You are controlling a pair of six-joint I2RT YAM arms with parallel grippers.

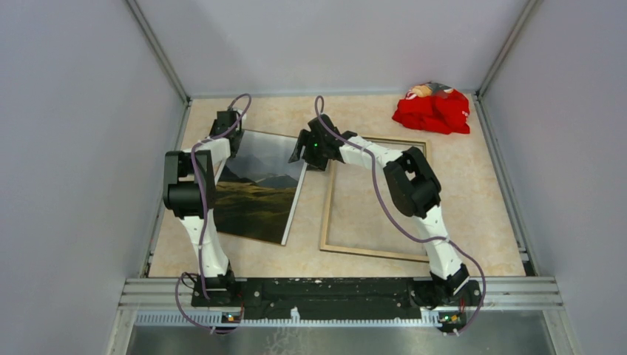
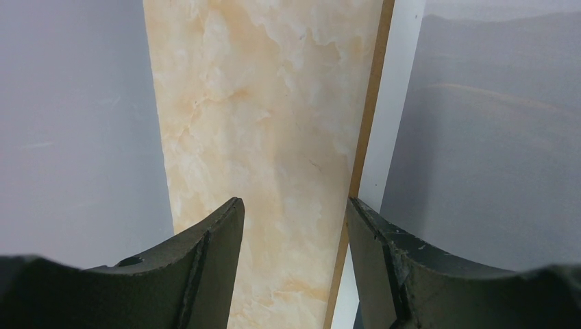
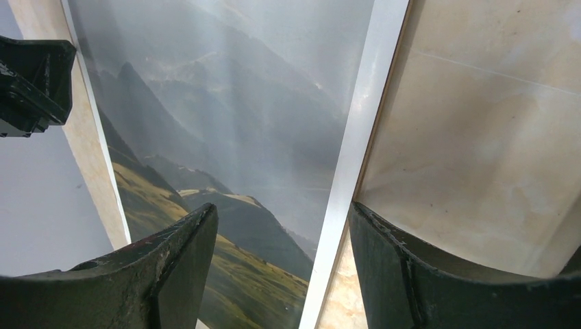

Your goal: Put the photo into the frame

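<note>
Top view: photo [image 1: 259, 188] flat on counter [image 1: 480, 222], picture side up, toward 9 o'clock. Frame [image 1: 373, 252] just beside it at 3 o'clock, tan side up. Red cloth [image 1: 432, 111] far off at 1 o'clock.

Left wrist view: left jaws open, holding nothing. Bare counter between them, photo [image 2: 493, 137] at 3 o'clock.

Right wrist view: right jaws open, holding nothing. Photo [image 3: 240, 137] below, its white edge between them.
</note>
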